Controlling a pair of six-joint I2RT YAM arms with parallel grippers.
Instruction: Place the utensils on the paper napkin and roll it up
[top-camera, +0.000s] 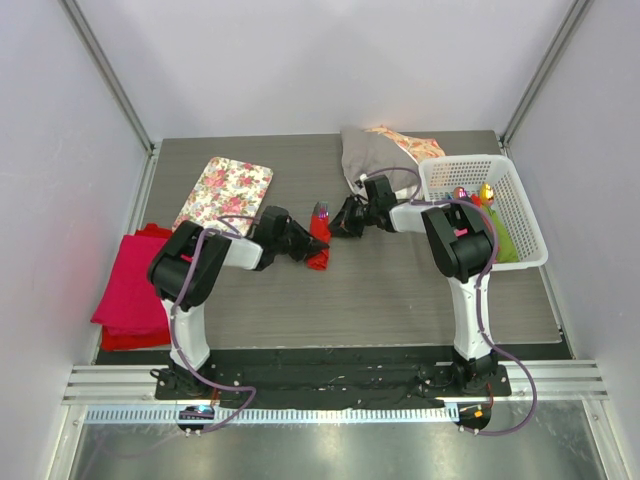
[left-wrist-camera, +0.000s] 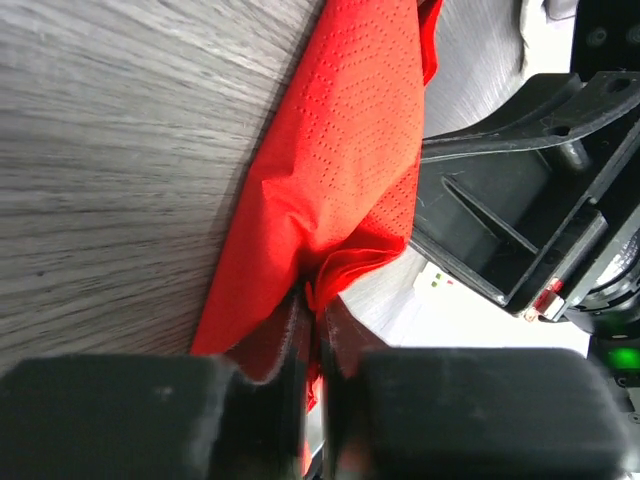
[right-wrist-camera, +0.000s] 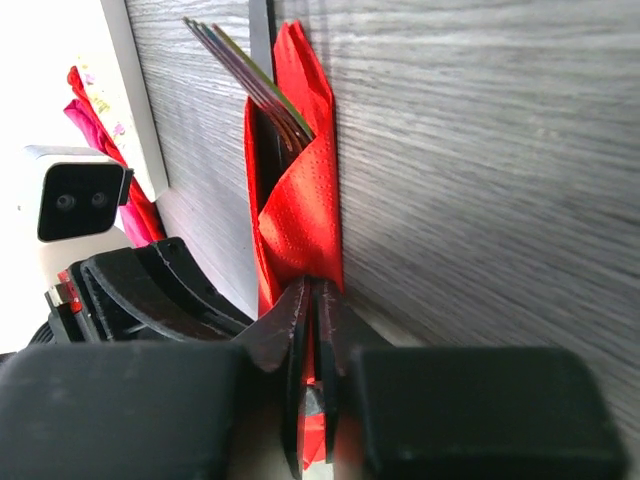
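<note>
Jaws: both pairs are closed on the same thing. The left gripper (left-wrist-camera: 310, 335) pinches the bright red paper napkin (left-wrist-camera: 340, 170) from the left side and the right gripper (right-wrist-camera: 312, 320) pinches it from the right, with red paper showing in the narrow slit between each pair of black padded fingers.
Table: the grey wood-grain table top (top-camera: 400, 290) carries everything, both arms reaching in from its near edge toward the middle.
Basket: a white plastic lattice basket (top-camera: 470, 162) stands at the right edge, beside the right arm. It holds small coloured items, among them a green item (top-camera: 503, 245), all too small to name.
Cloth stack: a thick magenta-red folded cloth stack (top-camera: 130, 290) lies at the left edge, beside the left arm.
Tray: a rectangular floral-print tray (top-camera: 225, 190) lies at the back left, set at an angle, just behind the cloth stack.
Fabric: a crumpled grey fabric heap (top-camera: 368, 150) sits at the back, just beside the basket, with an orange-patterned piece against it.
Napkin: it lies on the middle of the table between the two grippers, folded into a narrow loose wrap that runs front to back in the top view.
Utensils: slim metal utensils with a rainbow sheen (right-wrist-camera: 245, 70) poke their tines out of the napkin's open far end. Their handles are hidden inside the paper, and how many there are cannot be told.
</note>
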